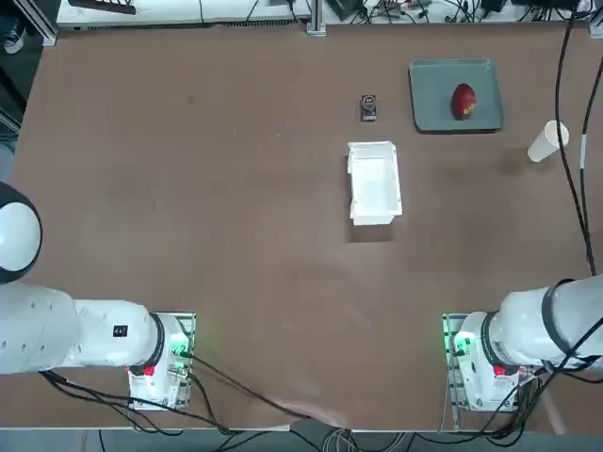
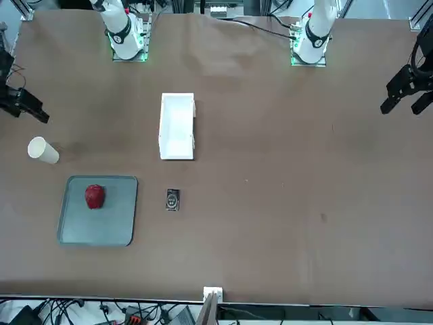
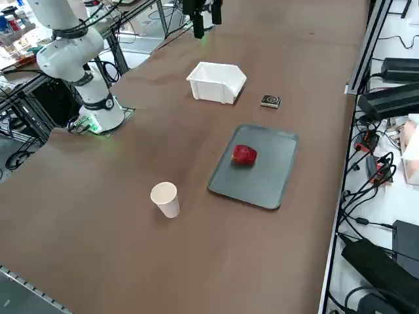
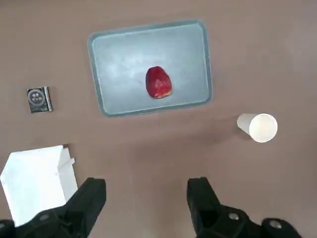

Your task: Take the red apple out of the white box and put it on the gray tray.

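The red apple (image 4: 158, 83) is a small, dark-red, roundish fruit, slightly longer than wide, with a yellowish patch at one end that shows in the top view (image 1: 464, 102). It lies on the gray tray (image 4: 124, 54), a flat gray-green rectangle with rounded corners and a low rim, and sits a little off the tray's middle, clear of the rim on all sides. In the front view the apple (image 2: 95, 196) is in the half of the tray (image 2: 108, 227) nearer the robot. The white box (image 1: 374, 182), a thin-walled rectangular plastic bin, stands well apart from the tray, closer to the middle of the table (image 1: 207, 188), and nothing shows inside it.

The right gripper (image 4: 146, 198) is raised above the table, off every object; in the wrist view its two dark fingers (image 4: 89, 201) stand wide apart with only bare tabletop between them, holding and touching nothing. In the front view what seems to be the same gripper (image 2: 24, 105) hangs at the picture's left edge, above the white paper cup (image 2: 42, 150), though little of it shows there.

The cup stands upright near the tray, on the robot's right. A small dark square object (image 1: 368, 107), possibly a little device with a round face, lies between the box and the tray, just beside the tray's edge.
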Controlling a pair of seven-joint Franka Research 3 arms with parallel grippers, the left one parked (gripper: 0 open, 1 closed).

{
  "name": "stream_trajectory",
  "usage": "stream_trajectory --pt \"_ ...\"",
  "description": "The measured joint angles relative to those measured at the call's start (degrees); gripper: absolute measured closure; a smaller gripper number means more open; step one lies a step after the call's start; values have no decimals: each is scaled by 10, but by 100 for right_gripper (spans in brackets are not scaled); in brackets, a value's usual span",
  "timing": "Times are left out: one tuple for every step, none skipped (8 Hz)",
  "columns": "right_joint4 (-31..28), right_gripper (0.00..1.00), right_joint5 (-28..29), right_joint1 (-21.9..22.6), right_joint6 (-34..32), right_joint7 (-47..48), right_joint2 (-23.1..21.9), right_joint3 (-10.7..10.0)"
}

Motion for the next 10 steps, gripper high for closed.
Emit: stream_trajectory --pt "0 0 0 0 0 0 7 0" --pt "0 0 0 0 0 0 13 0" --pt "0 0 0 0 0 0 15 0" --pt "0 0 0 0 0 0 16 0" --pt "0 0 3 -1 0 0 16 0" --pt "0 0 7 -1 0 0 16 -1" --pt "0 0 7 -1 0 0 16 -1" --pt "0 0 8 -1 0 0 17 -1" --pt "0 0 8 -1 0 0 17 -1" --pt "0 0 8 -1 0 0 17 -1"
